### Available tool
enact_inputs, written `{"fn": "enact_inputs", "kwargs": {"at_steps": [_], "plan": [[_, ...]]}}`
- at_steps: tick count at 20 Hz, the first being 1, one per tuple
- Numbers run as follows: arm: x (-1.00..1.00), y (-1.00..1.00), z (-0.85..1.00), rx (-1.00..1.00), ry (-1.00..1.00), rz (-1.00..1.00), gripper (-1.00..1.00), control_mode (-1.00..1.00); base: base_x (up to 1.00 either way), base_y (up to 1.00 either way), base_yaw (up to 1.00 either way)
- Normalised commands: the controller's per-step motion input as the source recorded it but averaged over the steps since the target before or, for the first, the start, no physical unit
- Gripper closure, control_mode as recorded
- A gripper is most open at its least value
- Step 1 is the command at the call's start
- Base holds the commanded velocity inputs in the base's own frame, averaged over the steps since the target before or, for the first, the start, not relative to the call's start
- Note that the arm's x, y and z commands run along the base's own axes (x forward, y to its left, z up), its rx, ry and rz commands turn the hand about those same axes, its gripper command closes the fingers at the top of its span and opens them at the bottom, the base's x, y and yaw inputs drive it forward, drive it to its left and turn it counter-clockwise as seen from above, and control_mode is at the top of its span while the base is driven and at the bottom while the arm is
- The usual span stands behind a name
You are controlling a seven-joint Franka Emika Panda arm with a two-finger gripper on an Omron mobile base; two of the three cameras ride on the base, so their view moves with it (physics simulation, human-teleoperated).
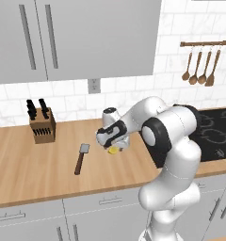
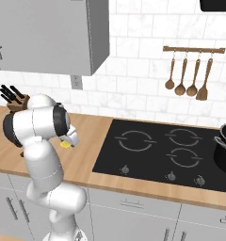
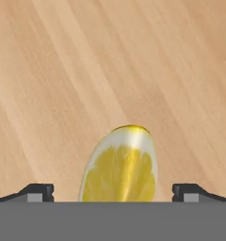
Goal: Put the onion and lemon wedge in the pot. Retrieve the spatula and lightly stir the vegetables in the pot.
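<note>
A: Looking from the left base camera, I see the gripper (image 1: 114, 147) low over the bench (image 1: 35, 164), and the lemon (image 1: 113, 150) is a small yellow spot just under it. A spatula (image 1: 81, 158) lies near, to the left, beside a knife block (image 1: 41, 123).

B: And from the right base camera?

A: The lemon (image 2: 65, 145) peeks out below the hand, on the bench (image 2: 89, 136) left of the stove (image 2: 162, 153). The pot (image 2: 224, 146) stands far right on the stove, well apart. I cannot find the onion.

B: What does the hand camera give?

A: The lemon (image 3: 120, 167) lies on the wood with its cut face up and the peel tip pointing away. The two fingertips (image 3: 39, 192) stand wide, one on each side, not touching it. The jaws are fully open and hold nothing.

B: How will it handle?

A: I think it is light, soft and wet, so a bit slippery. The peel is firmer than the flesh. I would close across the thick middle, pads on the two sides, gently, so it does not squirt out or get crushed.
</note>
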Motion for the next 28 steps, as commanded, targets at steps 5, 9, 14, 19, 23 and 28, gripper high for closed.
{"fn": "enact_inputs", "kwargs": {"at_steps": [5,9,14,19,23,28], "plan": [[0.00,0.00,-0.29,0.00,0.03,-0.06,-1.00,-1.00,0.00,0.00,0.00],[0.00,0.00,-0.28,0.00,0.01,-0.04,1.00,-1.00,0.00,0.00,0.00],[-0.02,0.00,-0.18,0.00,0.00,-0.03,1.00,-1.00,0.00,0.00,0.00],[-0.45,-0.21,0.49,0.00,-0.13,0.00,1.00,-1.00,0.00,0.00,0.00],[-0.84,-0.89,1.00,0.07,-0.17,0.00,1.00,-1.00,0.00,0.00,0.00],[-1.00,-0.98,1.00,0.14,-0.08,0.01,1.00,-1.00,0.00,0.00,0.00]]}}
